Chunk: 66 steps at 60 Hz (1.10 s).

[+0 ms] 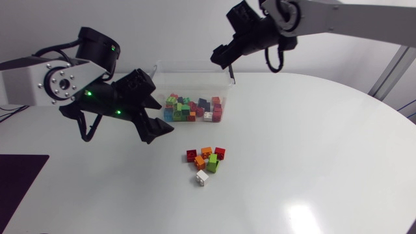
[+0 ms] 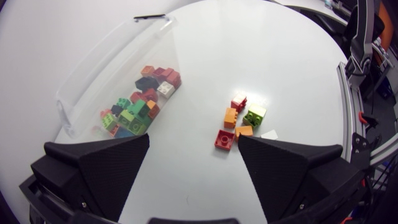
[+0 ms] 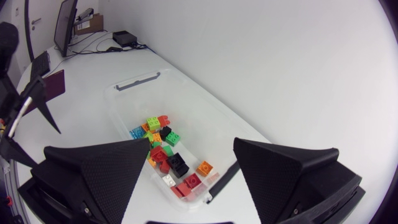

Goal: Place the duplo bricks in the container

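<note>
A clear plastic container (image 1: pixel 188 65) stands at the table's far middle with several coloured duplo bricks (image 1: pixel 194 109) inside. A loose cluster of bricks (image 1: pixel 207 160) lies nearer on the table, with a white brick (image 1: pixel 202 177) at its near side. My left gripper (image 1: pixel 155 112) hovers open just left of the container. In the left wrist view the left gripper (image 2: pixel 194 180) is empty, with the loose bricks (image 2: pixel 240 121) ahead of it and the container (image 2: pixel 106 62) off to one side. My right gripper (image 1: pixel 225 63) hangs open over the container's far right corner. The right gripper (image 3: pixel 193 186) is empty above the container's bricks (image 3: pixel 166 154).
White tabletop surrounds the bricks, with free room to the right and front of the cluster. A dark mat (image 1: pixel 19 182) lies at the table's front left edge. My left arm (image 1: pixel 58 81) stretches in low over the table's left side.
</note>
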Available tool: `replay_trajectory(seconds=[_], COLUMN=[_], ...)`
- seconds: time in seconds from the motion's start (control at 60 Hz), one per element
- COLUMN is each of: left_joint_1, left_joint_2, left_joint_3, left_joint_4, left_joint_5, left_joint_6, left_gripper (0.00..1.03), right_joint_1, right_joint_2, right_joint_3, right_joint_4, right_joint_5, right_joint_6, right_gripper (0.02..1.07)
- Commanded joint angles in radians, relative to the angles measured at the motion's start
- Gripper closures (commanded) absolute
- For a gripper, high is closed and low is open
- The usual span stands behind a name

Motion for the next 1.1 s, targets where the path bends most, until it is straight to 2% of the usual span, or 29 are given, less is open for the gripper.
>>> replay_trajectory(seconds=[0.0,0.15,0.417,0.667,0.967,1.083], left_joint_1=[-0.02,-0.032,-0.043,-0.056,-0.096,-0.098], left_joint_2=[0.058,0.155,0.348,0.44,0.498,0.531], left_joint_3=[-0.037,-0.039,0.018,0.059,0.095,0.118], left_joint_4=[0.013,0.042,0.055,0.105,0.122,0.122], left_joint_5=[0.007,0.02,0.058,0.078,0.093,0.093], left_joint_6=[0.08,0.158,0.251,0.268,0.278,0.279], left_gripper=[0.04,0.04,0.05,0.06,0.08,0.23], right_joint_1=[-0.022,-0.046,-0.014,0.001,0.018,0.05], right_joint_2=[-0.118,-0.249,-0.376,-0.382,-0.358,-0.325], right_joint_3=[-0.12,-0.287,-0.485,-0.649,-0.746,-0.754], right_joint_4=[-0.021,-0.048,-0.096,-0.085,-0.054,-0.054], right_joint_5=[-0.027,-0.087,-0.112,-0.112,-0.112,-0.112], right_joint_6=[-0.043,-0.092,-0.151,-0.185,-0.201,-0.216], right_gripper=[0.06,0.06,0.06,0.06,0.06,0.07])
